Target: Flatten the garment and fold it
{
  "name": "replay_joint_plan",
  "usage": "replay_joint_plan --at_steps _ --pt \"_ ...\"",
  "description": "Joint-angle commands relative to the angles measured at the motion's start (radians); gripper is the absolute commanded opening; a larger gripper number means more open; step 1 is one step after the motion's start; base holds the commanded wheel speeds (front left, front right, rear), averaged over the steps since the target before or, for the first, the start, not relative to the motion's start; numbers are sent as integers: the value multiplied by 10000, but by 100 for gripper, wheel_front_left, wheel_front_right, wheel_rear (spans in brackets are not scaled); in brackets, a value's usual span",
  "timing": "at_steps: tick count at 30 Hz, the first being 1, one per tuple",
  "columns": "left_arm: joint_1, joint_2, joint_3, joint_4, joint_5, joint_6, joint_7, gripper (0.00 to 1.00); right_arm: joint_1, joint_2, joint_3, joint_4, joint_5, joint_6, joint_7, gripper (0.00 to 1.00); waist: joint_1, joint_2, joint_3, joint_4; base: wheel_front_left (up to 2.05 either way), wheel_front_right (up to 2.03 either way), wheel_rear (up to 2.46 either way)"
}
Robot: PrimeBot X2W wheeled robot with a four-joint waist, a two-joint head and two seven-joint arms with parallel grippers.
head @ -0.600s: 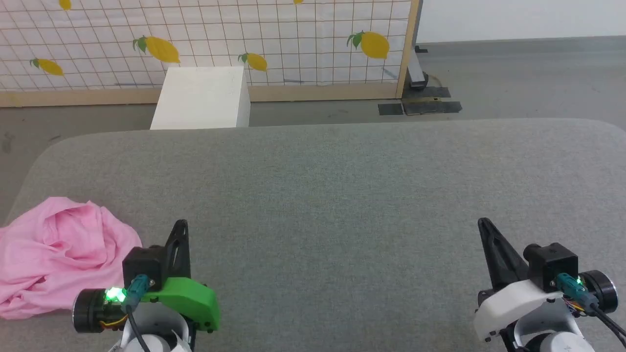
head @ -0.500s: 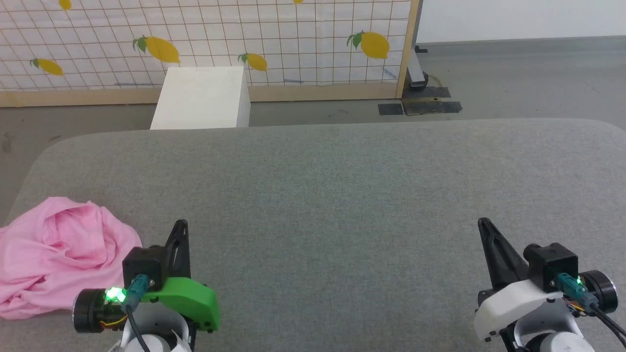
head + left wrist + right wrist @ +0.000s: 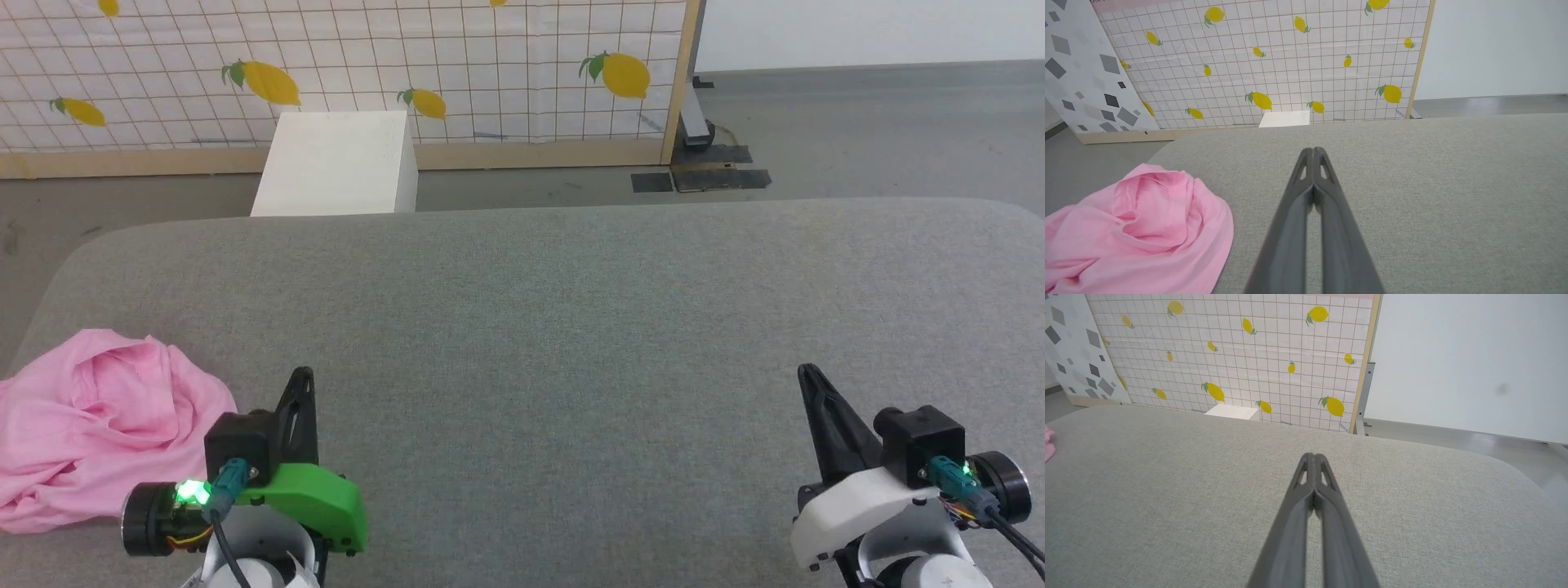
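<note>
I see the garment (image 3: 98,425), a crumpled light pink heap, lying at the near left edge of a grey cloth-covered table (image 3: 571,310). My left gripper (image 3: 302,376) sits just to the right of it. Its two dark fingers are clear of the cloth, pressed together and holding nothing. My right gripper (image 3: 807,374) is well apart at the near right of the table, its fingers likewise pressed together and empty. Beyond the table's far edge stand a white box (image 3: 339,163) and a gridded screen (image 3: 490,73) printed with yellow lemons.
</note>
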Motion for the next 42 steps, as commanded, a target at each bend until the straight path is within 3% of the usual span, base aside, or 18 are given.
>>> replay_joint_plan --at_steps 1,7,8,23,42 --pt "139 -36 30 -26 105 66 14 0 -157 11 12 -47 -47 -15 1 0 0 -1 0 0 0 0 0" --pt "139 -36 30 -26 105 66 14 0 -157 11 12 -47 -47 -15 1 0 0 -1 0 0 0 0 0" --pt "-2 0 -2 2 -8 0 0 100 2 0 0 4 4 2 0 100 0 -1 0 0 0 0 0" --pt "-187 0 -263 302 -211 195 -242 100 -26 -1 -50 90 93 0 -227 100 0 -1 10 194 0 0 0" --pt "-308 106 -486 676 -557 551 -650 100 -33 1 -48 264 289 -2 -628 100 0 -1 -57 1413 0 0 0"
